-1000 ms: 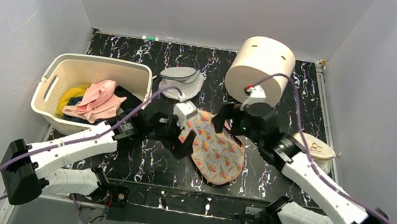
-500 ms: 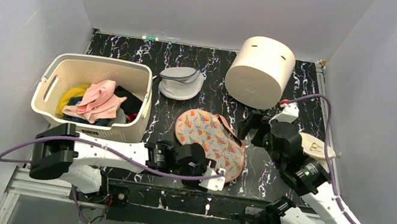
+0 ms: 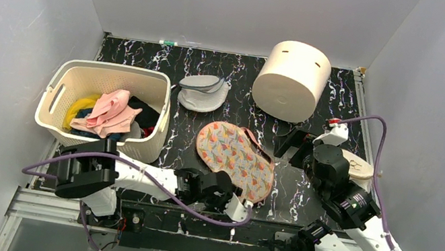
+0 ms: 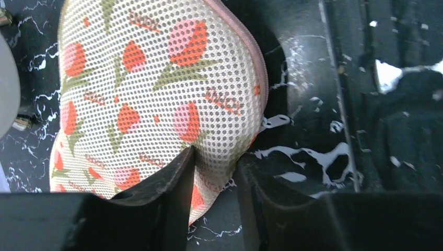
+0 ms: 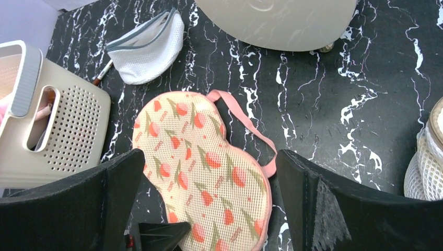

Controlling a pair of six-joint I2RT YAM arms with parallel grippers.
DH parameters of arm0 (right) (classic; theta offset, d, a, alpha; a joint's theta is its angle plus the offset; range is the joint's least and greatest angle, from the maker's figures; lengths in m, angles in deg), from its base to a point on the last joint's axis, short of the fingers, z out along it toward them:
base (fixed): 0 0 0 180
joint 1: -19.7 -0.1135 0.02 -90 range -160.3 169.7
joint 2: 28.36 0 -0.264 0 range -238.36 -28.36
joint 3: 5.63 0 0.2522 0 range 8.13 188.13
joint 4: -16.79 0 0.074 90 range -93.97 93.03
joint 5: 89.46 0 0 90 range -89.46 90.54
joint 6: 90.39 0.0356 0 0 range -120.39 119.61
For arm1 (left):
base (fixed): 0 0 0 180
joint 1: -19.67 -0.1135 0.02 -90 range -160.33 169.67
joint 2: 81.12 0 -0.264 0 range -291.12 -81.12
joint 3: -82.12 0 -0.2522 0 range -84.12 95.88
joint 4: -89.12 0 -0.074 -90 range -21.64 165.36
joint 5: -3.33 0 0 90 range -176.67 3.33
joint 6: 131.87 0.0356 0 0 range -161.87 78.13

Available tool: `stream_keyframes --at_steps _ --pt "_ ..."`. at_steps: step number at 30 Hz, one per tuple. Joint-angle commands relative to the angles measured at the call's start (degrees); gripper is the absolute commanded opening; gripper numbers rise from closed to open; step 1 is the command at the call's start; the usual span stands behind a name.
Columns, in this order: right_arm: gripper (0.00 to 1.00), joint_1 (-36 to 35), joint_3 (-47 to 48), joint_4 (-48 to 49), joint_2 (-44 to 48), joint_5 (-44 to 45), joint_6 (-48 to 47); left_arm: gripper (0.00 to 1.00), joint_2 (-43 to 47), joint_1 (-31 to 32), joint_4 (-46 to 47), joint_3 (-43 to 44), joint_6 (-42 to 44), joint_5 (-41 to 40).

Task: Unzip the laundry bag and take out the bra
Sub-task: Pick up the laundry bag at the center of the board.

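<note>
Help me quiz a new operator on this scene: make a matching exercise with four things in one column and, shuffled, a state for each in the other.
1. laundry bag
2. left gripper
3. right gripper
4. basket

A. open wide, holding nothing
B. holds clothes
C. lying closed, flowered side up
D. pinching the bag's near edge

Pairs: 1-C, 2-D, 3-A, 4-B

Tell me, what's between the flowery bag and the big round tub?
Nothing, just bare black table between flowery bag and round tub, seen in right wrist view.
</note>
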Motion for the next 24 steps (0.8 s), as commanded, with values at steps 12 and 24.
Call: stream_keyframes --at_steps 12,24 --pt "0.98 0.23 -1.44 -0.57 4.67 5.31 3.9 0.02 -2.29 -2.87 -7.09 12.27 -12.36 1.0" --pt "0.96 0.26 -5.1 1.53 5.6 3.36 2.8 0.0 -2.5 -15.64 -5.42 16.73 -27.05 4.06"
